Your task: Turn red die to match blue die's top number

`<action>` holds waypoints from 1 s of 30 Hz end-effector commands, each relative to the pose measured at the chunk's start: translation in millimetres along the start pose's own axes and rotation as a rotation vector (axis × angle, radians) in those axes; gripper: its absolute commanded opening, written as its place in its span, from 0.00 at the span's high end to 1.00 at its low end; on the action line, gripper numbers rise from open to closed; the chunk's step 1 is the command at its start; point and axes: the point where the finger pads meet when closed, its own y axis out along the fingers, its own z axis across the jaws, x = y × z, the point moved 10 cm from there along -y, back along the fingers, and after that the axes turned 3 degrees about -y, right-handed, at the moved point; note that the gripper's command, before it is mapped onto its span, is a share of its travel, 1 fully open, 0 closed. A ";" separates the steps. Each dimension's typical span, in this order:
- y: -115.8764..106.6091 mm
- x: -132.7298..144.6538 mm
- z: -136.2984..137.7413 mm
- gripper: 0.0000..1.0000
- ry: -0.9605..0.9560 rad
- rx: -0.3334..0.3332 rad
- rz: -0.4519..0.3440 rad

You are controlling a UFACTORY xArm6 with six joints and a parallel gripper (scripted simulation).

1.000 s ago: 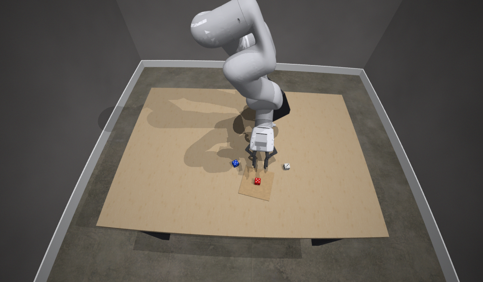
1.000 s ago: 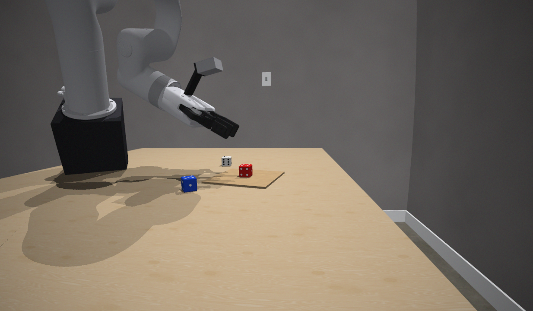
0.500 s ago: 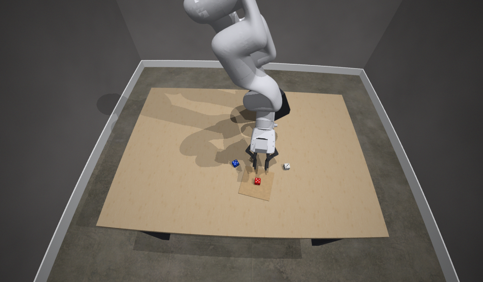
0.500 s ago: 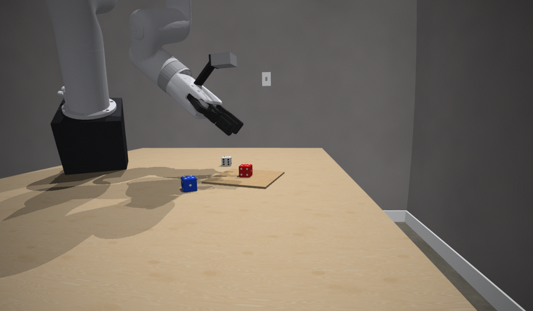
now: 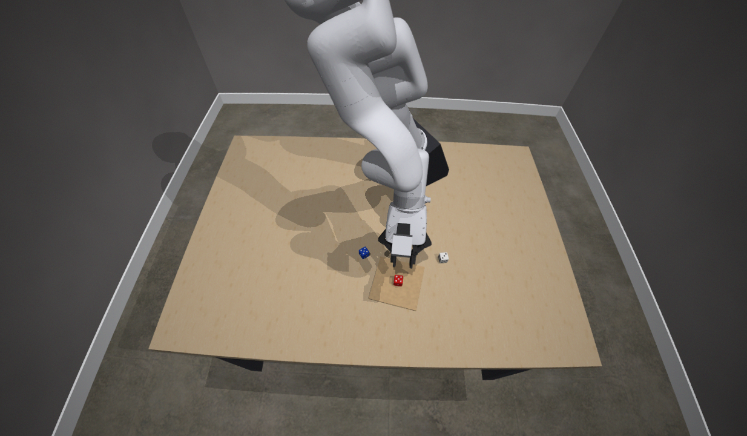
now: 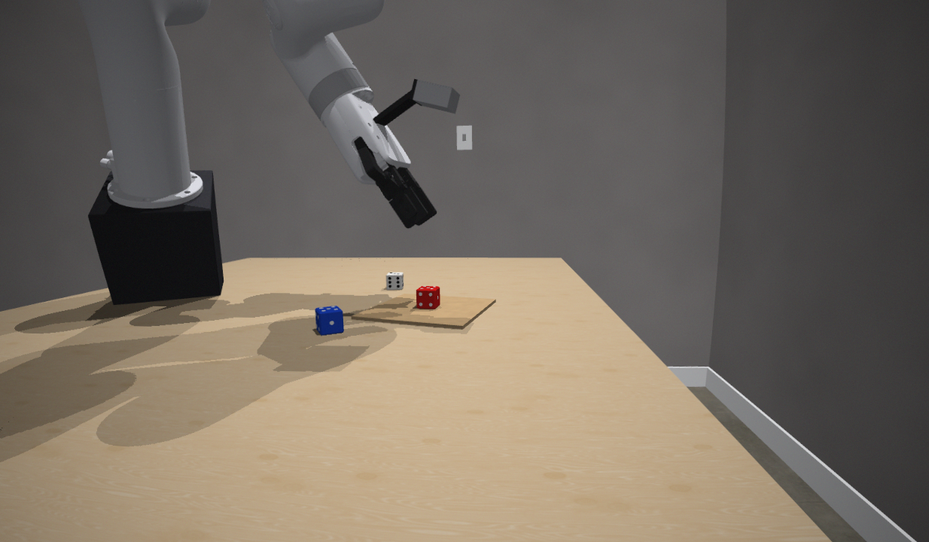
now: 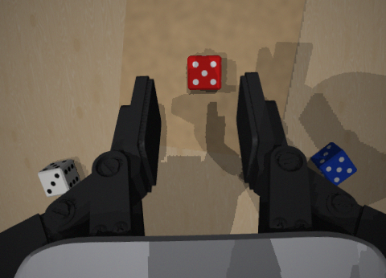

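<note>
Currently the gripper is hanging in the air well above the table, tilted down and forward, with its jaws standing partly apart and nothing between them. The red die is lying flat on the mat, fully inside its edges, and is showing five pips on top in the wrist view. The blue die is resting on the bare table off the mat and appears also to be showing five on its upper face, though its tilt in that view is making the count less than certain. The white die is sitting on the table at the opposite side of the gripper.

The governing relation is this: the red die is lying ahead of and below the fingertips, centred on the line running between the two fingers, and one pair of its side faces is sitting nearly parallel to the finger pads. In the exterior view the gripper is standing high, slightly toward the arm's base from the die. As a judgement, the top numbers are probably matching already, so any descent is risking a disturbance.
</note>
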 end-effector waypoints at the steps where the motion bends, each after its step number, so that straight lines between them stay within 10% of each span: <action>1: 3.5 -19.3 0.5 0.58 -0.014 0.022 -0.157; 30: 18.8 -82.0 3.5 0.58 -0.007 0.005 -0.549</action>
